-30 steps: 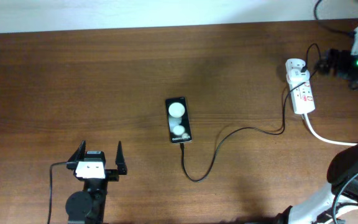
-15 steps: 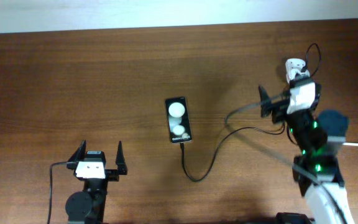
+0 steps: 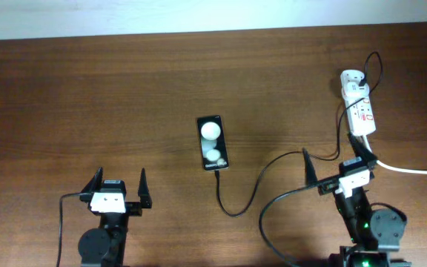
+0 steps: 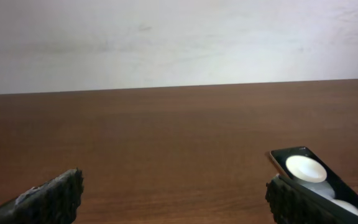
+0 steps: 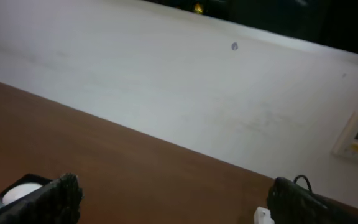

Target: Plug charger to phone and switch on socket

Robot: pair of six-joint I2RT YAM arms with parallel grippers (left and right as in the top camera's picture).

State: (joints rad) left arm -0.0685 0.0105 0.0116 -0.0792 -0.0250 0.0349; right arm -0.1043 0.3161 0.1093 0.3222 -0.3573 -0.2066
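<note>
Worktop point(image 3: 87, 89): dark brown wood, carrying every item below.

Left pincer point(image 3: 119, 178): near the front edge, jaws spread wide, holding nothing. It is well apart from the phone.

Phone point(image 3: 213, 143): small, black, lying flat near the middle with its screen up, showing two white circles. It looks light and smooth, likely to slide on the wood if pushed end-on, so it should be steadied by its long edges.

Charger point(image 3: 232, 213): thin black cable. One end meets the phone's lower edge; whether the plug is fully seated cannot be told. From there it loops towards the front, then runs right to the socket. It is limp and light and will flop if lifted mid-length — best taken at the stiff plug tip.

Right pincer point(image 3: 333, 159): jaws wide open and empty, just in front of the socket, with the charger passing close beside it.

Socket point(image 3: 359, 111): small white strip with red markings, a white adapter point(image 3: 352, 78) at its far end and a thick white cord point(image 3: 414, 170) leading right. It looks light and may shift under a press on the switch.

Containers: none in view.
</note>
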